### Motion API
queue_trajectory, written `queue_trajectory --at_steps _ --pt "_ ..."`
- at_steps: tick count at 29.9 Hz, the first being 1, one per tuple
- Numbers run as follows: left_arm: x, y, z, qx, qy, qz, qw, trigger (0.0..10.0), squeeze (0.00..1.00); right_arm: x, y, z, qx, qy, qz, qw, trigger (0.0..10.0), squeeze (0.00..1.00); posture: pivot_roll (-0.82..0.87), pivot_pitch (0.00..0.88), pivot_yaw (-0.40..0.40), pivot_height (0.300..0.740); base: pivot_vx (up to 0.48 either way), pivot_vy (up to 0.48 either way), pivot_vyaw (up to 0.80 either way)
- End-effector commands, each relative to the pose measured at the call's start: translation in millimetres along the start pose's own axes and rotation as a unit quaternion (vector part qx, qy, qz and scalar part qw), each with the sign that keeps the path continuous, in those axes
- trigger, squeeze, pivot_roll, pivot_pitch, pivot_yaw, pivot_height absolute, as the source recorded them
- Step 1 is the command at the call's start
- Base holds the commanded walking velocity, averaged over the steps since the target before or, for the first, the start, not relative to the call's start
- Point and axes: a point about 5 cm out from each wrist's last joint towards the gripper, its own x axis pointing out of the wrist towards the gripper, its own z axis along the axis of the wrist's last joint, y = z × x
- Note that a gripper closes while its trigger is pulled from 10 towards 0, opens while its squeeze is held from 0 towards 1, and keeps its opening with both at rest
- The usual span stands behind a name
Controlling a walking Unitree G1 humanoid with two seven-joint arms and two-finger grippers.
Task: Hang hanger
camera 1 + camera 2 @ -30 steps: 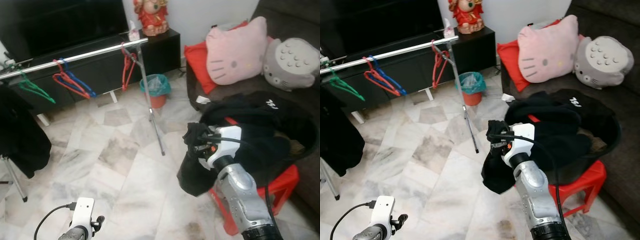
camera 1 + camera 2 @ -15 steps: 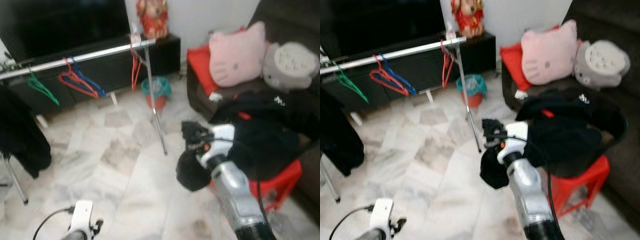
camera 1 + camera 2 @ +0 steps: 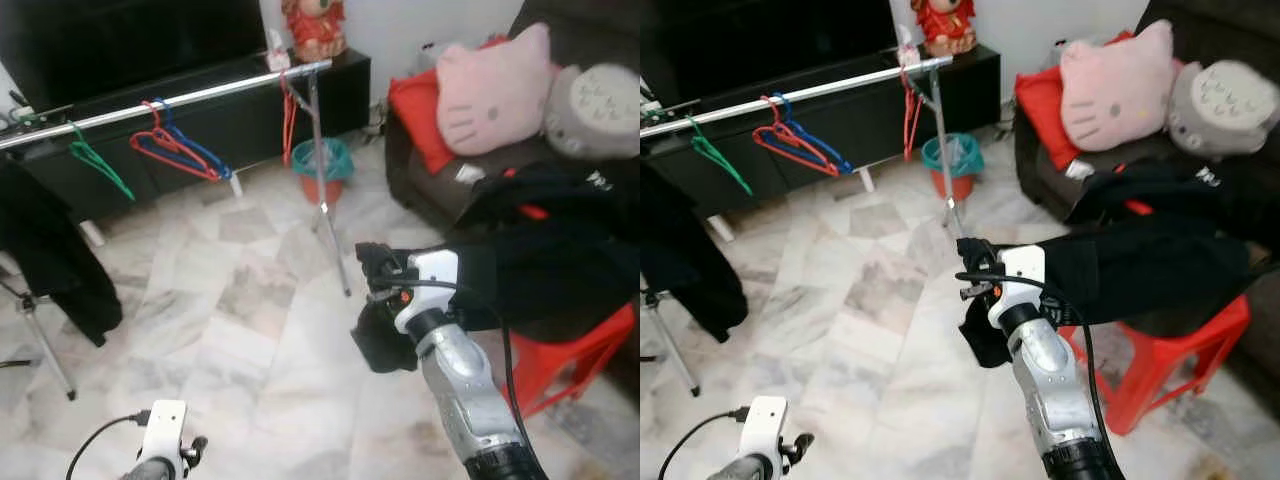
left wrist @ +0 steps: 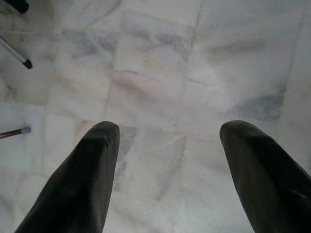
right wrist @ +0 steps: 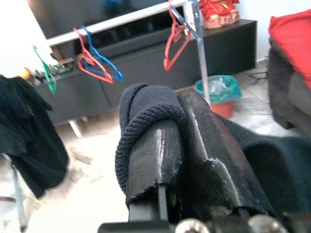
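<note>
- Your right gripper (image 5: 177, 145) has its fingers closed on a black garment (image 3: 1140, 270), raised over the marble floor (image 3: 250, 330).
- The garment trails back to the pile on the red stool (image 3: 1180, 350) beside the sofa (image 3: 1040, 170).
- Hangers: green (image 3: 100, 165), red and blue (image 3: 180, 150), and a red one (image 3: 289, 110) hang on the silver rail (image 3: 200, 95).
- Your left gripper (image 4: 165, 160) hangs low, fingers spread apart above the floor.

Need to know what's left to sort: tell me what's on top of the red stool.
A heap of black clothes covers the red stool, one piece stretched to the right gripper, which grips its knit edge. Anything underneath the heap is hidden.
</note>
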Motion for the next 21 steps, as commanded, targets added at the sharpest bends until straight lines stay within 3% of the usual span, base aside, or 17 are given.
queue_trajectory --at_steps 1,21 --pt "-1.3 4.3 -3.5 -0.001 0.006 0.006 1.0 10.0 0.0 5.0 7.2 6.1 -0.002 -0.015 0.012 1.0 10.0 0.0 -0.13 0.0 0.116 0.74 0.0 0.266 0.0" --pt "-1.3 4.2 -3.4 -0.006 0.005 0.008 1.0 10.0 0.0 4.9 10.1 5.4 -0.02 -0.011 0.02 1.0 10.0 0.0 -0.13 0.0 0.109 0.74 0.0 0.268 0.0"
